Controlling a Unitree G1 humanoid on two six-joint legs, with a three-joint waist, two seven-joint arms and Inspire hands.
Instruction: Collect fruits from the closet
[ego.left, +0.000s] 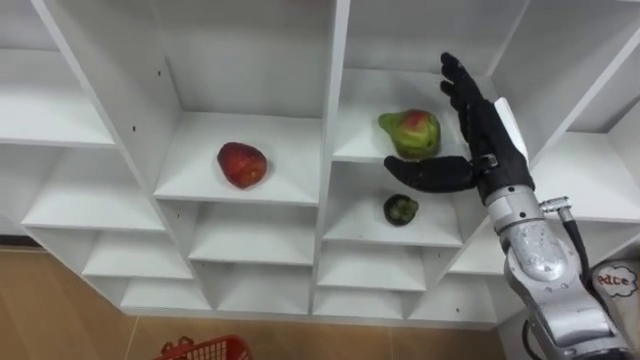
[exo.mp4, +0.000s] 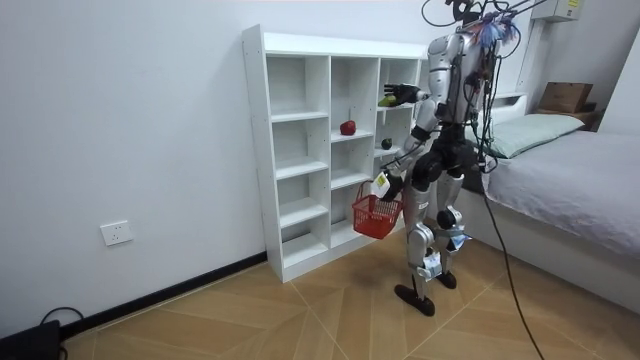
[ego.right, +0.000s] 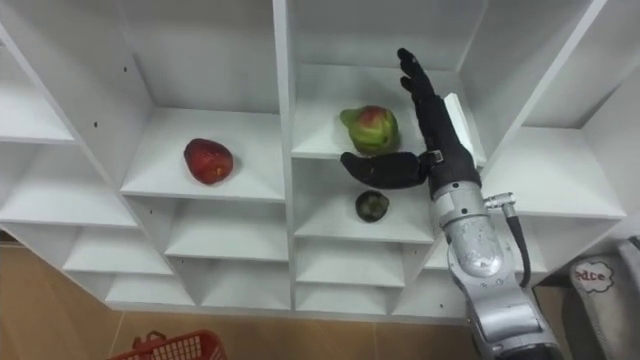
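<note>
A green and red fruit (ego.left: 410, 133) lies on an upper shelf of the white closet (ego.left: 330, 120). My right hand (ego.left: 490, 140) is open just to its right. The fingers point forward into the closet and the thumb reaches out under the fruit's front. Whether the hand touches the fruit I cannot tell. A red apple (ego.left: 242, 164) sits one compartment to the left. A small dark green fruit (ego.left: 401, 209) rests on the shelf below my hand. A red basket (exo.mp4: 377, 215) hangs from my left hand (exo.mp4: 386, 183) at hip height, and its rim (ego.left: 205, 349) shows at the bottom edge.
I stand close in front of the closet on a wooden floor. Upright dividers (ego.left: 335, 60) wall in each compartment. The lower shelves (ego.left: 250, 240) hold nothing. A bed (exo.mp4: 570, 170) stands behind me at the room view's right.
</note>
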